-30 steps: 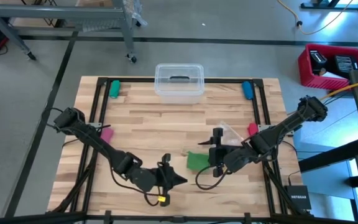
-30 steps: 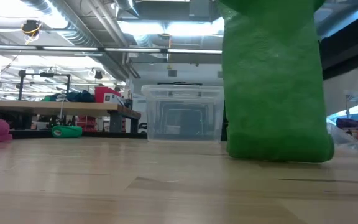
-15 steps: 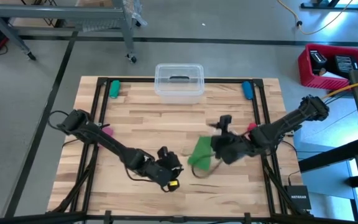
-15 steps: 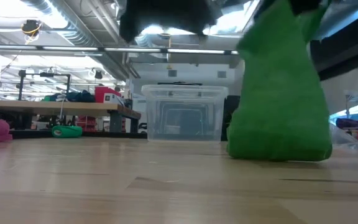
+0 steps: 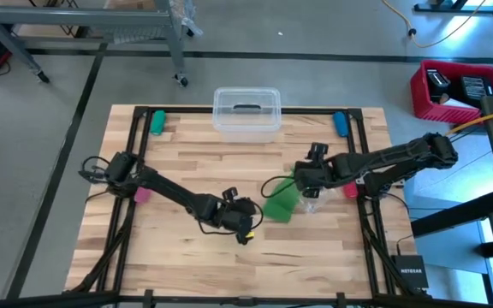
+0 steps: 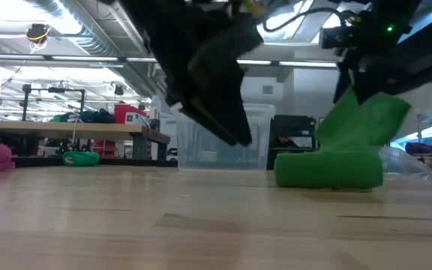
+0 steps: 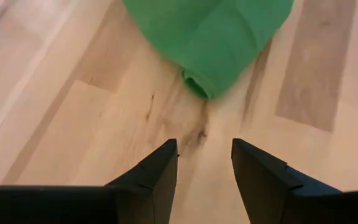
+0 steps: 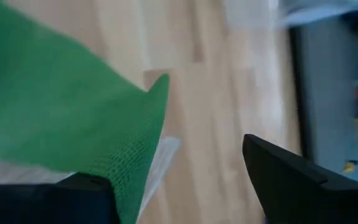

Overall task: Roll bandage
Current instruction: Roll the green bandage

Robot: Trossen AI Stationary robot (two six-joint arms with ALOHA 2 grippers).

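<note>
The bright green bandage lies near the table's middle right. Its thick lower end rests on the wood, and its upper part slants up toward my right gripper. That gripper is open above the bandage's far side, with the strip against one finger. My left gripper is open and tipped down. It stands just short of the bandage's near end, touching nothing. It shows in the high view to the bandage's left. My right gripper is open, and the bandage's raised end lies against and over one finger. The other finger stands well apart from the cloth. From there the strip slants down to its thick end on the table.
A clear lidded box stands at the far edge, with a green roll and a blue roll in the far corners. A pink roll lies at the left. A clear plastic bag and a red thing lie beside the bandage.
My left gripper has come down and moved toward the bandage, to the table's far side. My right gripper has gone toward the far edge, sunk and tipped down. The bandage, which hung tall and upright, now slants low with its lower end staying on the table.
</note>
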